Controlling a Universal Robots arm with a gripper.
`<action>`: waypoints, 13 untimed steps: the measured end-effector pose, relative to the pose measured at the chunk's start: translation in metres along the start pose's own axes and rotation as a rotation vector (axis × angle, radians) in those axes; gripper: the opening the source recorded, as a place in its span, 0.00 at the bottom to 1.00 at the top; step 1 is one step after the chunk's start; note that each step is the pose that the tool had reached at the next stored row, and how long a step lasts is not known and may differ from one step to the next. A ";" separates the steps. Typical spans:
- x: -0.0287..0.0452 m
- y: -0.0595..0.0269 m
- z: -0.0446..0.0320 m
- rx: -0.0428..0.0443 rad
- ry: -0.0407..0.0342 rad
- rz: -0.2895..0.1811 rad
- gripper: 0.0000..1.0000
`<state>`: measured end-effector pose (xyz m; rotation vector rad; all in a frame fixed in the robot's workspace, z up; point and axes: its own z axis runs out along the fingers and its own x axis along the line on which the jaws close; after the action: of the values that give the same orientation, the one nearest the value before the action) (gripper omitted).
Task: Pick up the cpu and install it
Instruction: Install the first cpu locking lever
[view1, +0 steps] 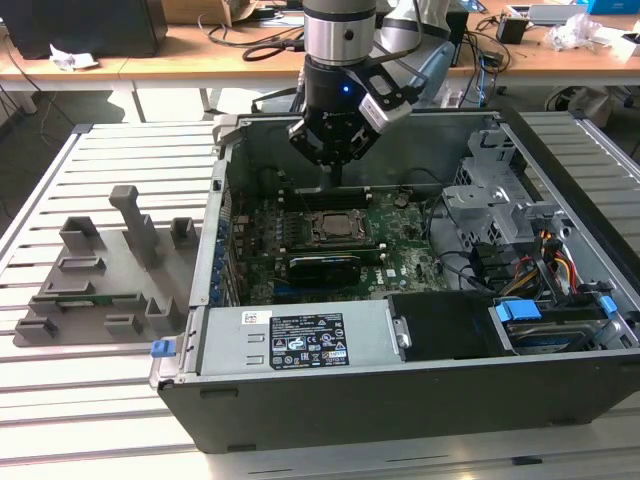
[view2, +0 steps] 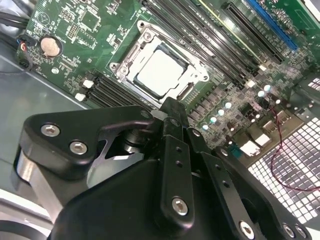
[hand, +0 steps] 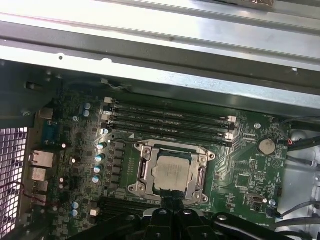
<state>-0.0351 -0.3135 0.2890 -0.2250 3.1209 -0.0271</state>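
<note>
The cpu (view2: 159, 73) is a silvery square chip lying flat inside the metal-framed socket (view2: 131, 50) on the green motherboard. It also appears in the first wrist view as the cpu (hand: 171, 173) and in the exterior view as the cpu (view1: 333, 227). My gripper (view1: 337, 172) hangs above the board, just behind the socket, inside the open computer case (view1: 400, 400). In both wrist views the black fingers meet at one narrow tip, so my gripper (view2: 172, 106) is shut with nothing in it. The tip of my gripper (hand: 170, 202) hangs clear above the board, apart from the chip.
A long black card (view1: 325, 266) lies in front of the socket. Memory slots (hand: 170, 120) run along its far side. The power supply (view1: 295, 342) and drive cage (view1: 490, 205) crowd the case. A grey moulded fixture (view1: 100, 270) stands at the exterior view's left.
</note>
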 end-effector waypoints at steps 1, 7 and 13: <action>0.0007 0.0001 0.0000 -0.0001 0.0000 0.000 0.11; 0.0129 0.0019 -0.0002 0.0000 0.0000 0.000 0.11; 0.0310 0.0082 -0.0001 0.0000 0.0000 0.000 0.11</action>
<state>-0.0670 -0.3098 0.2886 -0.2251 3.1209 -0.0271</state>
